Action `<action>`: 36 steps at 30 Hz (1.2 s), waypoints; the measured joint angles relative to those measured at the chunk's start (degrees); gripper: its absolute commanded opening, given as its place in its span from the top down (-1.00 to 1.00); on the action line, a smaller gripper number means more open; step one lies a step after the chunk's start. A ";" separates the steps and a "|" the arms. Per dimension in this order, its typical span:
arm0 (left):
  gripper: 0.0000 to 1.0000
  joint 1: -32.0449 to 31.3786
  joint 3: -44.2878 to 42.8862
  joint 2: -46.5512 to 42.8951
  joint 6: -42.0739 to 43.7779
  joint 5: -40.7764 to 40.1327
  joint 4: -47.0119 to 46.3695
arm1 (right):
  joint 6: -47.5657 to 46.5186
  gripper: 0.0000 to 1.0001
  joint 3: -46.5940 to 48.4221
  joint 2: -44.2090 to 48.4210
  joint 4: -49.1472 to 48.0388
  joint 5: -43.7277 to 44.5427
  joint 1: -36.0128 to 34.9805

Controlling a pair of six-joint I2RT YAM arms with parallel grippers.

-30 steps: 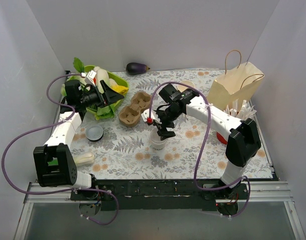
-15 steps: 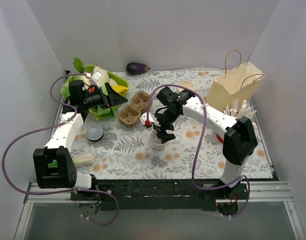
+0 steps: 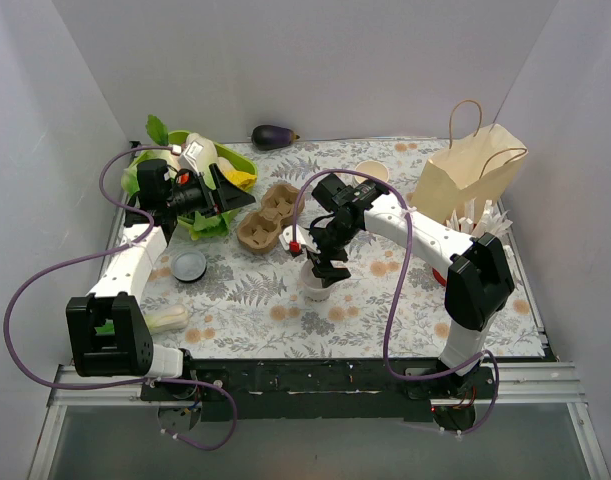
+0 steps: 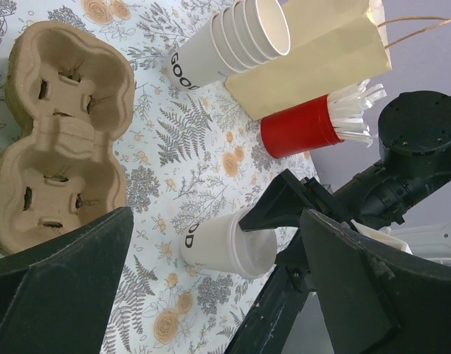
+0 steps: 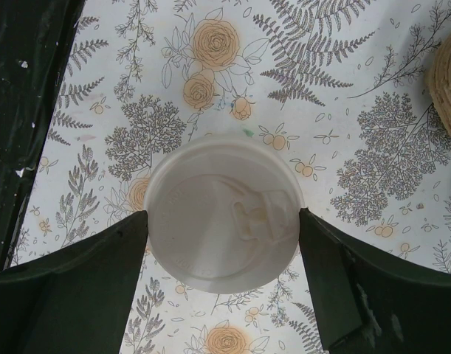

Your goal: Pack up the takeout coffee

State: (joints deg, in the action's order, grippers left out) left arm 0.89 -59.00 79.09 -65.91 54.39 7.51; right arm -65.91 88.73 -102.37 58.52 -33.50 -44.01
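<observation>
Standing upright, takeout coffee (image 5: 224, 214), lid up, between right gripper (image 5: 224, 265) fingers.

A: What do the arms look like?
B: Both have white link shells and black joint housings. A purple cable runs along the left arm (image 3: 135, 262) and the right arm (image 3: 425, 235).
A: And the grippers?
B: The left gripper (image 4: 210, 295) and the right gripper (image 5: 221, 284) have black, wedge-shaped fingers. A small red part sits near the right wrist.
</observation>
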 measured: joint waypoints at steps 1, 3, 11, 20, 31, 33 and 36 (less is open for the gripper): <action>-0.96 0.00 0.00 0.00 -0.07 0.00 -0.13 | 0.00 -0.75 0.00 0.00 0.00 0.02 0.00; -0.96 0.00 0.00 0.09 -0.17 0.02 -0.26 | -0.02 -0.75 0.00 0.00 0.00 0.13 0.00; -0.96 0.00 0.00 0.87 -0.66 0.02 -0.70 | 0.92 -0.53 -0.02 0.00 -0.63 1.51 -0.04; -0.96 0.00 0.00 1.22 -1.07 0.04 -1.33 | 3.78 -0.50 0.46 -0.04 -3.41 4.85 0.26; -0.96 0.00 0.00 1.29 -1.25 0.07 -1.97 | 6.69 -0.50 20.15 -14.51 -4.44 8.79 8.63; -0.96 0.00 0.00 1.27 -1.25 0.07 -1.95 | 7.28 -0.50 25.42 -18.08 -4.02 9.44 10.32; -0.96 0.00 0.00 1.27 -1.18 0.07 -1.77 | 8.46 -0.50 31.21 -21.90 -3.48 9.81 12.44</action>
State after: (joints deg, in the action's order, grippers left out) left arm 0.89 -59.00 80.36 -67.09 54.46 5.74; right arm -57.45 119.94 -124.27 55.05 -23.68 -31.57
